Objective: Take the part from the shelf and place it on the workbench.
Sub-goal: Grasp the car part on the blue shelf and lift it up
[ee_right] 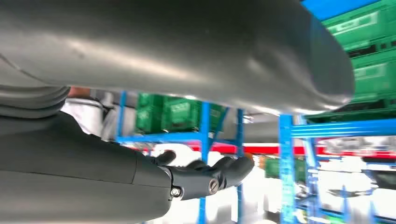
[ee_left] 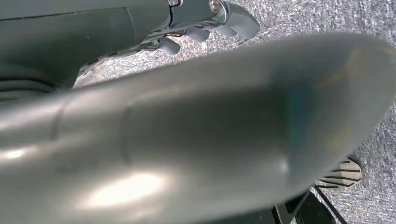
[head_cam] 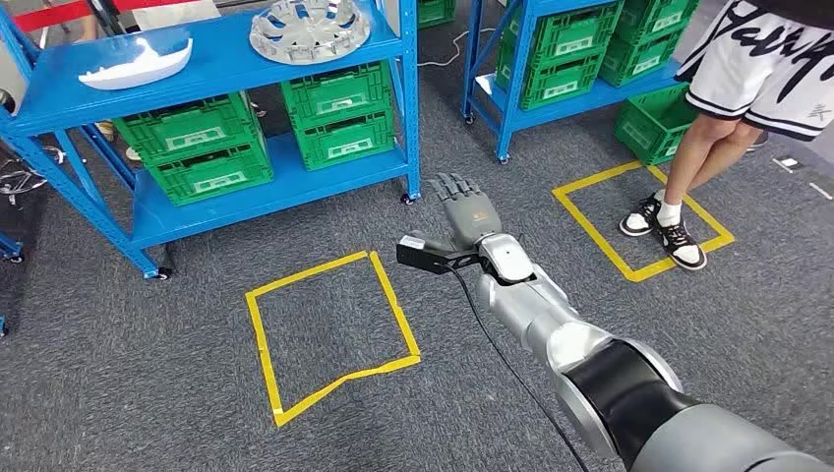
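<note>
Two parts, a white shell (head_cam: 136, 59) and a silver wheel cover (head_cam: 309, 28), lay on the blue shelf (head_cam: 221, 64); the right hand (head_cam: 468, 208) was outstretched, fingers apart, holding nothing; the left hand (ee_left: 205, 23) had fingers curled, its grasp untellable

The head camera looks down from high at blue shelving (head_cam: 211, 192) and carpet (head_cam: 118, 393). Each wrist camera sits close behind its hand, the right one also facing shelving.

green crates (head_cam: 207, 147), yellow floor squares (head_cam: 329, 334), person's legs (head_cam: 713, 147)

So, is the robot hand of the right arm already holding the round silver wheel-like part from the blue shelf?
No, the round silver part lies on the blue shelf, while the right robot hand is empty.
</note>
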